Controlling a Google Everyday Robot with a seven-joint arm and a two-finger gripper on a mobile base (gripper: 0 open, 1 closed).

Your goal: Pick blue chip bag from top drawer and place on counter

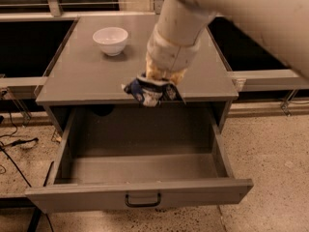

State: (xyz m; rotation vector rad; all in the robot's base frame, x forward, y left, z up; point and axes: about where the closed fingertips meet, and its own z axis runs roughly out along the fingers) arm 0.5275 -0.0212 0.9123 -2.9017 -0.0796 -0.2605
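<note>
The blue chip bag (pixel 151 92) is crumpled, dark blue with white markings. It hangs in my gripper (pixel 161 82), which is shut on its top. Bag and gripper are over the front edge of the counter (pixel 82 79), above the back of the top drawer (pixel 140 195). The drawer is pulled wide open, and its floor shows nothing inside. My large white arm (pixel 181 28) reaches down from the upper right and leaves the gripper in view.
A white bowl (pixel 110 40) stands on the counter's back left. Dark windows and a ledge run behind the cabinet. Cables lie on the speckled floor (pixel 12 144) at the left. The drawer's dark handle (pixel 143 200) is at the middle of its front panel.
</note>
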